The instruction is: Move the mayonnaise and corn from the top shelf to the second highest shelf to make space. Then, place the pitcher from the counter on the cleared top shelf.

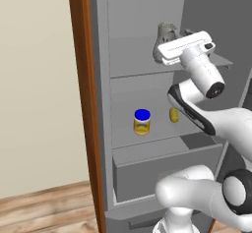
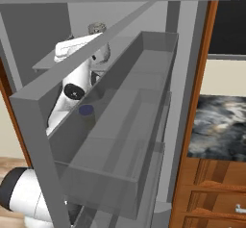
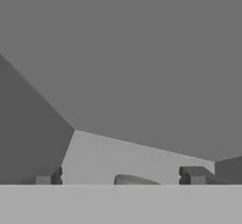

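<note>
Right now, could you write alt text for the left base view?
Open fridge: the pitcher stands on the top shelf, with the white arm's hand at it. The mayonnaise and corn sit apart on the second highest shelf.

Stone-grey matt pitcher [image 1: 166,35], glossy blue-lidded mayonnaise [image 1: 141,122]
</note>
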Tool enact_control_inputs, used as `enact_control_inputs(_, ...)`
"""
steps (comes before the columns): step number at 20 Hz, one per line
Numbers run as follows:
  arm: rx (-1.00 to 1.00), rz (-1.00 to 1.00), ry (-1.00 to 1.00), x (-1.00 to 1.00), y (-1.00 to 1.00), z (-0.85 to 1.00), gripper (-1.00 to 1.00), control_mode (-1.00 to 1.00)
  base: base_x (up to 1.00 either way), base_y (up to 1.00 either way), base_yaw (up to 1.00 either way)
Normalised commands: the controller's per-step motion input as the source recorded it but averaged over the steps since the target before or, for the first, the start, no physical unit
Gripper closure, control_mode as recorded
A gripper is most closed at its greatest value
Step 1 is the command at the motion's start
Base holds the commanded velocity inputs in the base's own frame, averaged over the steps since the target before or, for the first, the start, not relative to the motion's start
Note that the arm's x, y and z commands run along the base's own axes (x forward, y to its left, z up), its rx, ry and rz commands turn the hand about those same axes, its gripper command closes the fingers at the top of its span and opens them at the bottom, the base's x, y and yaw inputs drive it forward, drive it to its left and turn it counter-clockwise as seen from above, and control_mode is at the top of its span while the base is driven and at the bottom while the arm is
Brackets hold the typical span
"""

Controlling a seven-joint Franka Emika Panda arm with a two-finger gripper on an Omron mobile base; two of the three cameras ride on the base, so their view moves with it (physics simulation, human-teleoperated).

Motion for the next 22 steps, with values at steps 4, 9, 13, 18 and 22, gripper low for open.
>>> enact_control_inputs(4,-0.11,0.00,0.30,-0.65,0.46,0.00,-1.00,-1.00,0.00,0.00,0.00)
enact_control_inputs(9,-0.06,-0.05,0.39,-0.70,0.24,0.00,-1.00,-1.00,0.00,0.00,0.00)
enact_control_inputs(13,0.00,-0.07,0.45,-0.74,0.08,0.02,-1.00,-1.00,0.00,0.00,0.00)
enact_control_inputs(18,-0.01,-0.07,0.45,-0.74,0.06,-0.01,-1.00,-1.00,0.00,0.00,0.00)
enact_control_inputs(22,-0.14,-0.03,0.39,-0.68,0.15,-0.65,-1.00,-1.00,0.00,0.00,0.00)
